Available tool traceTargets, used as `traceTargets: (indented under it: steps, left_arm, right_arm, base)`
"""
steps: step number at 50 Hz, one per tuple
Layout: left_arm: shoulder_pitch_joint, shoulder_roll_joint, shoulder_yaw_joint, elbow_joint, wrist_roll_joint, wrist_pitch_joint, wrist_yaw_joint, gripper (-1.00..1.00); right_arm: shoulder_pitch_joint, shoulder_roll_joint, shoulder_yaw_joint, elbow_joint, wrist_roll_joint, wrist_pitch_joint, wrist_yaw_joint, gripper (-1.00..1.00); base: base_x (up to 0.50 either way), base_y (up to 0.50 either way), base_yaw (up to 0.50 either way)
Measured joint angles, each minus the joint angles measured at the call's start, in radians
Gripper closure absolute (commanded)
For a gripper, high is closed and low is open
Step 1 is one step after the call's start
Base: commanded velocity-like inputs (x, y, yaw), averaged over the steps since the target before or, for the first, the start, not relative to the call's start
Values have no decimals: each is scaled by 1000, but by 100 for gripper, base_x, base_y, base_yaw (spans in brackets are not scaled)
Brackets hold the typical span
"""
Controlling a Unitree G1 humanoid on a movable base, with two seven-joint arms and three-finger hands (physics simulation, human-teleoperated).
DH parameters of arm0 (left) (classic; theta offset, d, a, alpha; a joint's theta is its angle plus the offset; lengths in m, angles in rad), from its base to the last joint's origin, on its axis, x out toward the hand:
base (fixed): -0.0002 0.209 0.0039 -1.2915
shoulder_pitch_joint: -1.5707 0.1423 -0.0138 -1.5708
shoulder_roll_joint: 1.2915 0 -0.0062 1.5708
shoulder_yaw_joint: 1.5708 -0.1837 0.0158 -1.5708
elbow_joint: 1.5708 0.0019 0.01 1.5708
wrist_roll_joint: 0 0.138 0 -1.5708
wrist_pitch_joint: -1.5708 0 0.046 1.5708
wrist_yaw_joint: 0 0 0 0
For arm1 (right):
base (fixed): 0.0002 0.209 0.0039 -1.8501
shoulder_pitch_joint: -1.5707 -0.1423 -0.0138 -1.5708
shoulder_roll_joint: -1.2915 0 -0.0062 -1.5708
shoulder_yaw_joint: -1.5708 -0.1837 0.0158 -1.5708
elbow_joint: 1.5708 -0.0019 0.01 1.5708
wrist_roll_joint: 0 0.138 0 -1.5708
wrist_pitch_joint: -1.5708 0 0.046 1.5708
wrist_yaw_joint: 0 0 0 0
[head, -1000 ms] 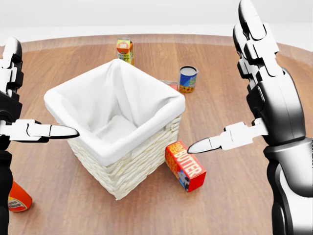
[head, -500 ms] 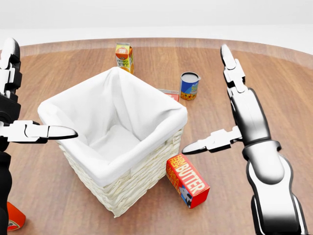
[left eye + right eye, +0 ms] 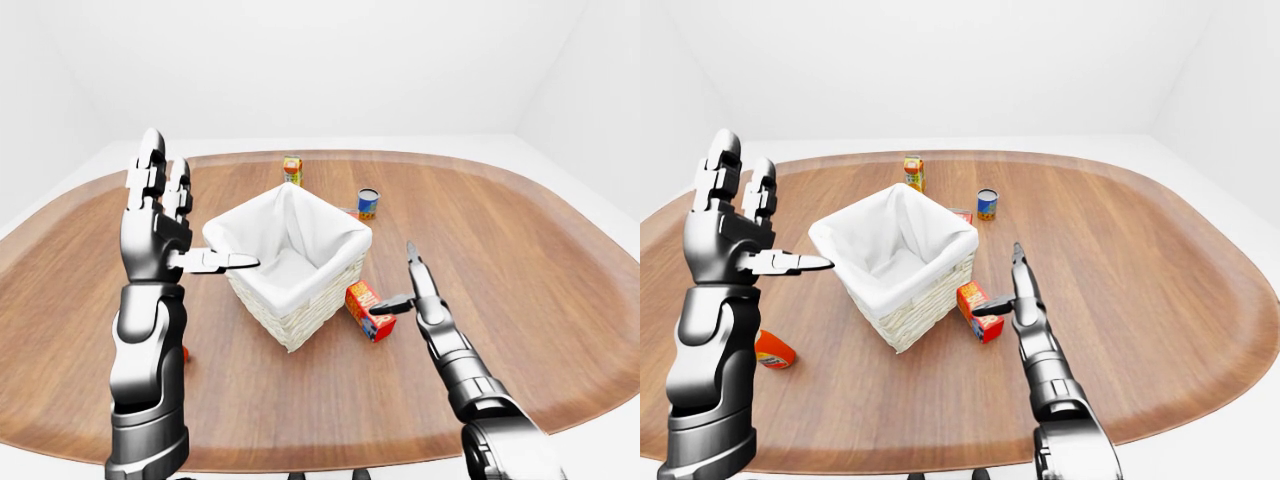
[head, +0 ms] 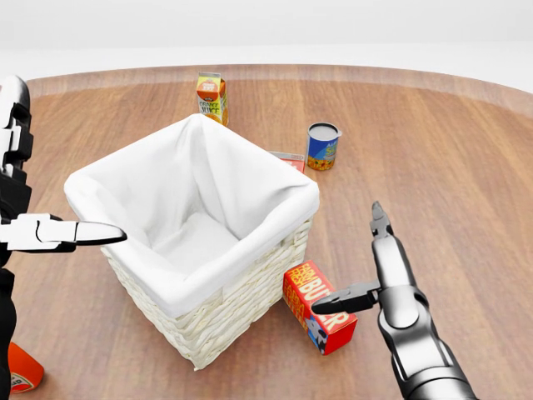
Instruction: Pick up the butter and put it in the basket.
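Note:
The butter (image 4: 321,307), a red and orange box with white lettering, lies on the wooden table against the lower right corner of the basket (image 4: 275,258). The basket is white wicker with a white cloth lining and nothing shows inside it. My right hand (image 4: 360,265) is open just right of the butter, with its thumb pointing left over the box's top edge and its fingers pointing upward. It does not grip the box. My left hand (image 3: 190,210) is raised and open at the basket's left side, its thumb reaching toward the rim.
An orange juice carton (image 4: 211,96) stands beyond the basket at the top of the head view, and a blue and yellow can (image 4: 322,146) is to its right. A small red box (image 4: 291,160) peeks out behind the basket. An orange bottle (image 3: 773,350) lies at lower left.
My right hand has dropped from high at the right of the head view to table level beside the butter. The left hand barely moved. The view shifted slightly early on.

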Motion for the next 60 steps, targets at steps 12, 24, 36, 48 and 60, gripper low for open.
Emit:
traceTargets:
  steps: [12, 24, 36, 48, 60]
  left_arm:
    - [17, -7, -3, -2, 2, 0, -4, -100]
    - [29, -17, -9, -5, 6, 0, -6, -100]
    - [41, -25, -12, -10, 5, 0, -4, -100]
    - [49, -31, -15, -9, 4, 0, -2, -100]
    - [61, -36, -12, -14, -4, 0, -2, -100]
  right_arm:
    - [-72, 11, 3, 344, 10, -92, -93, -100]
    - [-116, 30, -17, 487, 13, -92, -135, -100]
    - [-151, 49, -46, 543, 16, -92, -168, -100]
    - [-152, 73, -49, 566, -31, -92, -200, -100]
    - [-110, 109, -42, 577, -142, -91, -257, 100]
  base:
    - [0, 0, 0]
    - [0, 0, 0]
    - [0, 0, 0]
    - [0, 0, 0]
    - [0, 0, 0]
